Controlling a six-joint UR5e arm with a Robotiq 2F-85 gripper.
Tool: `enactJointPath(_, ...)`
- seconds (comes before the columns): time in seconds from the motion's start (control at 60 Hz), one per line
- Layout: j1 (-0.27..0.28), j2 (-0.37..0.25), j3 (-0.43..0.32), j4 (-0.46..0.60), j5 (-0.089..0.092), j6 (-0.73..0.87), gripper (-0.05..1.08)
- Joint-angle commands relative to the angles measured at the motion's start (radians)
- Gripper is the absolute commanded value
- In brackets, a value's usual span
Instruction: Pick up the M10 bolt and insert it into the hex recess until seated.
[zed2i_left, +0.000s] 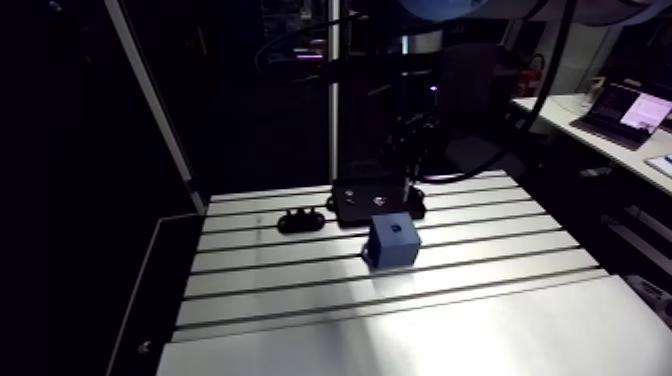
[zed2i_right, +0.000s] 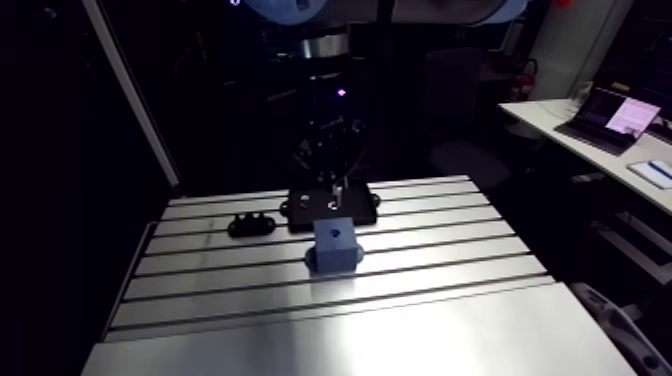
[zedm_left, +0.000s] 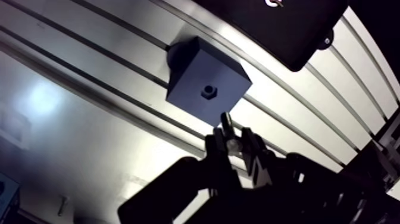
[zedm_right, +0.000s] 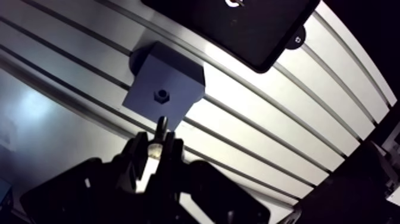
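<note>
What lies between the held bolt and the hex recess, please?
In the wrist view, only the block's bare top face lies between the gripper's bolt and the hex recess.

Ahead of the pincer (zedm_left: 233, 142), past the held bolt (zedm_left: 226, 122): blue block (zedm_left: 202, 77), in the way. Beside the block, also ahead: flat black plate (zedm_left: 280, 30), low. Off to one side, well apart: small black piece (zed2i_right: 252, 224). Everywhere else around the pincer: bare grooved table (zedm_left: 89, 131), room to pass.

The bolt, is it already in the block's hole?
No, the bolt is held in the hand, short of the block and its hex recess.
</note>
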Motion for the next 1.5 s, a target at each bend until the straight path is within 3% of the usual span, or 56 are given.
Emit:
enactJointPath(0.017,-0.003,0.002,0.016,-0.023,0.002,-0.006,0.79)
enactJointPath(0.567,-0.003,0.006,0.053,-0.088,0.011,0.009,0.79)
enactJointPath(1.5,-0.003,0.016,0.075,-0.089,0.021,0.051,0.78)
